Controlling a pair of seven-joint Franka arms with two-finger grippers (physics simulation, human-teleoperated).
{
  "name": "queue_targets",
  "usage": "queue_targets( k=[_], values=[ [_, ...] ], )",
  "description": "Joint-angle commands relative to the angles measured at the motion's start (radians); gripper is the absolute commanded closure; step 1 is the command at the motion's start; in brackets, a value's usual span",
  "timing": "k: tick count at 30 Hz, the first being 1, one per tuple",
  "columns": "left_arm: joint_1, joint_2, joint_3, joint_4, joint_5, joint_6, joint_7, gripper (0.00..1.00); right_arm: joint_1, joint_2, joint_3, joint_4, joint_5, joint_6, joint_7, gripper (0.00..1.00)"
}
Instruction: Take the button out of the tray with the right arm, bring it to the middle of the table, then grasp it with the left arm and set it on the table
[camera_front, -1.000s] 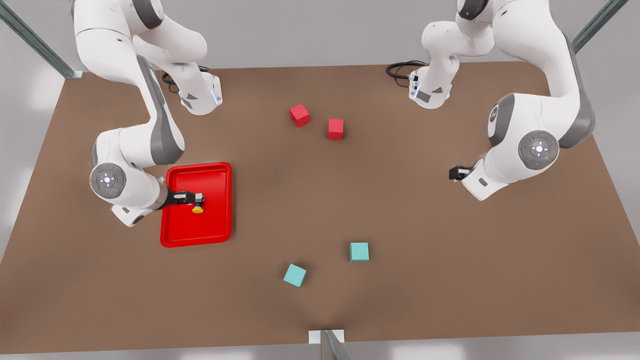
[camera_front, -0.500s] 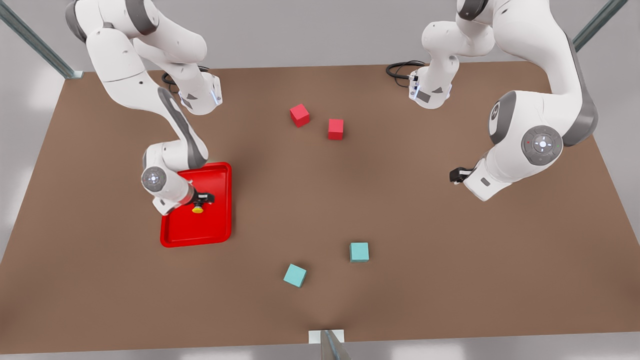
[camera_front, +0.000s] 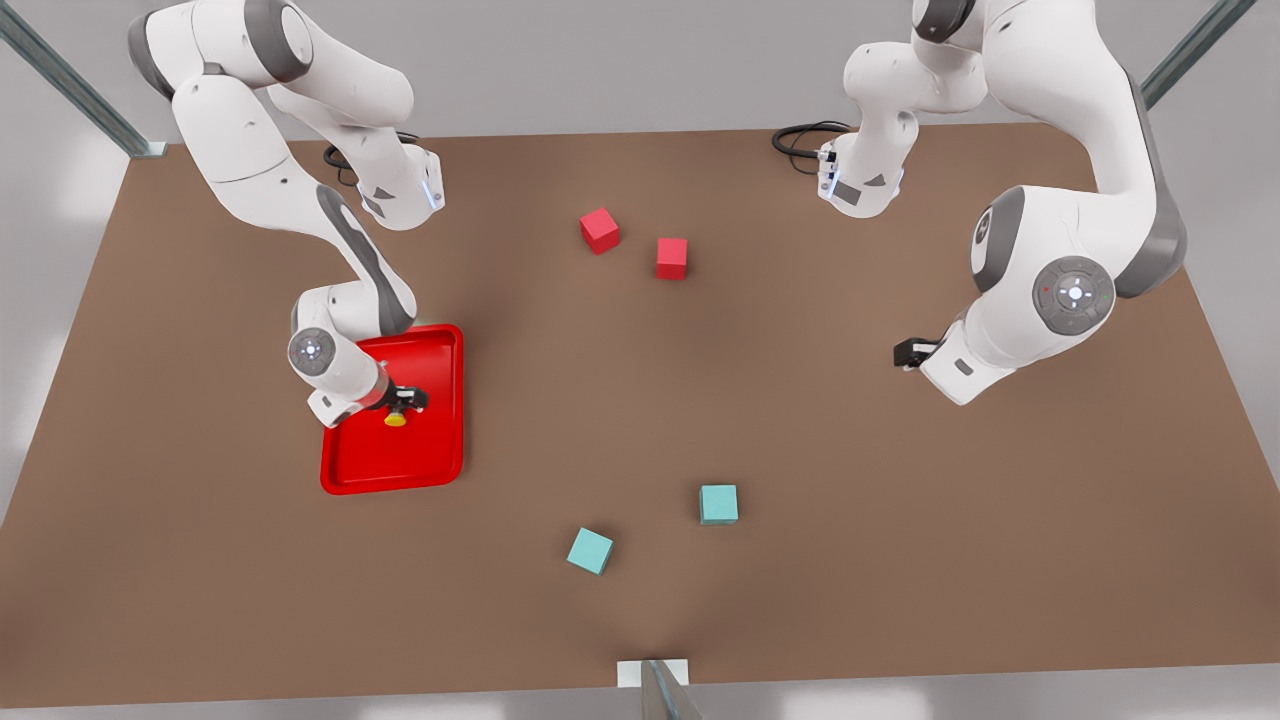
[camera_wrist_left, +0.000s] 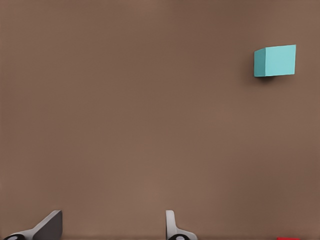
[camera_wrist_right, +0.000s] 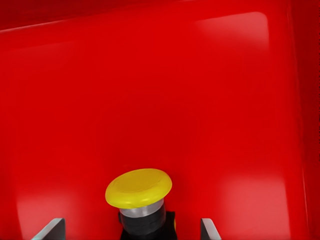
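The button (camera_front: 396, 418), yellow cap on a small dark body, stands in the red tray (camera_front: 400, 465) at the front view's left. The right gripper (camera_front: 405, 400) is down in the tray, right at the button. In the right wrist view the button (camera_wrist_right: 139, 192) stands between the two fingertips of the right gripper (camera_wrist_right: 131, 232), which is open, each finger apart from the body, with the tray's floor (camera_wrist_right: 150, 90) all around. At the front view's right the left gripper (camera_front: 905, 352) waits above the brown table (camera_front: 850, 560); the left wrist view shows this gripper (camera_wrist_left: 110, 227) open with nothing in it.
Two red cubes (camera_front: 599, 230) (camera_front: 671, 258) lie at the back middle. Two teal cubes (camera_front: 718, 504) (camera_front: 590, 551) lie at the front middle, one of them (camera_wrist_left: 275, 61) seen past the left gripper. Bare tabletop stretches between the two pairs.
The right arm's elbow and wrist have swung over and lowered above the tray while its gripper stayed at the button. The left arm has shifted slightly.
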Motion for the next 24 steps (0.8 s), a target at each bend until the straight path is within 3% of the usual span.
queue_targets(
  k=[1, 2, 3, 11, 13, 15, 16, 20, 24],
  values=[
    [-0.001, -0.001, 0.0, 0.0, 0.001, 0.001, -0.012, 0.0, -0.003, -0.001, 0.0, 0.0, 0.001, 0.011, 0.011, 0.04],
    [-0.001, 0.0, 0.0, 0.0, 0.001, 0.001, -0.01, 0.0, -0.003, -0.001, 0.0, 0.0, 0.001, 0.008, 0.011, 0.36],
    [0.001, 0.0, 0.0, 0.0, 0.001, 0.001, -0.012, 0.0, -0.004, -0.001, 0.0, -0.002, 0.001, 0.001, 0.002, 0.59],
    [0.001, 0.0, 0.0, 0.0, 0.001, 0.001, -0.012, 0.0, 0.007, -0.007, 0.026, 0.032, 0.001, -0.024, -0.001, 0.61],
    [-0.001, 0.0, 0.0, 0.0, 0.001, 0.001, -0.01, 0.0, 0.005, -0.057, 0.089, 0.222, 0.002, -0.309, 0.033, 0.61],
    [-0.001, 0.0, 0.0, 0.0, 0.001, 0.001, -0.012, 0.0, 0.008, -0.056, 0.226, 0.455, 0.007, -0.597, 0.142, 0.61],
    [-0.001, 0.0, 0.0, 0.0, 0.001, 0.001, -0.012, 0.0, 0.033, -0.053, 0.27, 0.501, 0.007, -0.621, 0.224, 0.61],
    [-0.001, 0.002, 0.0, 0.0, 0.001, 0.001, -0.012, 0.0, 0.2, 0.022, 0.267, 0.656, -0.001, -0.618, 0.473, 0.6],
    [-0.001, 0.004, 0.0, 0.0, -0.001, 0.001, -0.012, 0.0, 0.37, 0.219, 0.246, 0.862, -0.071, -0.616, 0.758, 0.6]
  ],
)
